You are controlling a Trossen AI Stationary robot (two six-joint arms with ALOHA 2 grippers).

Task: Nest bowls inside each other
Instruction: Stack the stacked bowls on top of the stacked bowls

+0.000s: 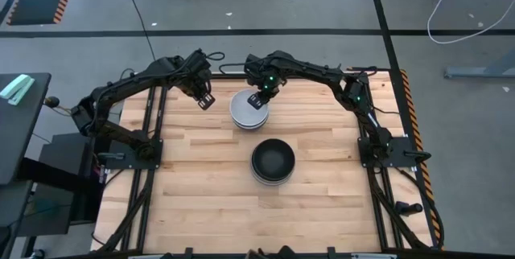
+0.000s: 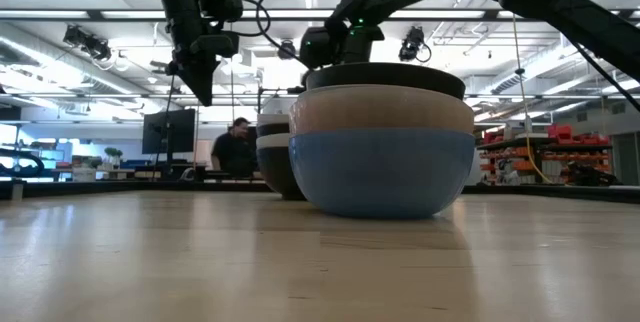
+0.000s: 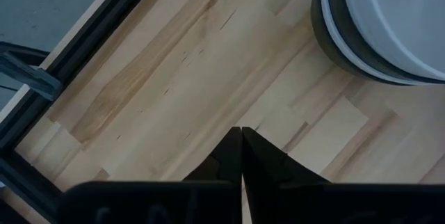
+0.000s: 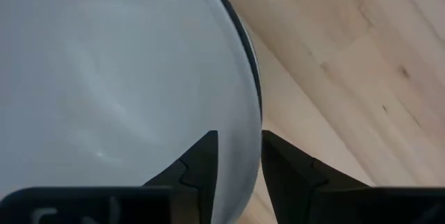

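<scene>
Two stacks of nested bowls stand on the wooden table. The far stack (image 1: pixel 249 111) has a pale white bowl (image 4: pixel 111 78) on top and a black bowl (image 3: pixel 327 33) outermost. The near stack (image 1: pixel 272 162) is topped by a black bowl, with a salmon-pink bowl (image 2: pixel 380 112) and a blue bowl (image 2: pixel 382 174) lower down, the blue one resting on the table. My right gripper (image 1: pixel 259 98) is at the far rim of the far stack, part open at the top bowl. My left gripper (image 1: pixel 205 99) hovers shut above bare table, to the left of that stack. My right gripper straddles the top white bowl's rim (image 4: pixel 243 140) on the far side of the stack. One finger (image 4: pixel 201 165) is inside the bowl and the other (image 4: pixel 281 165) outside, coming from above. The bowl sits nested in the far stack.
Bare wood lies to the left of the stacks (image 1: pixel 185 170) and to their right (image 1: pixel 338 170). Dark frame rails (image 1: pixel 151 138) run along both sides of the table. A person (image 2: pixel 238 147) sits in the room beyond the far edge.
</scene>
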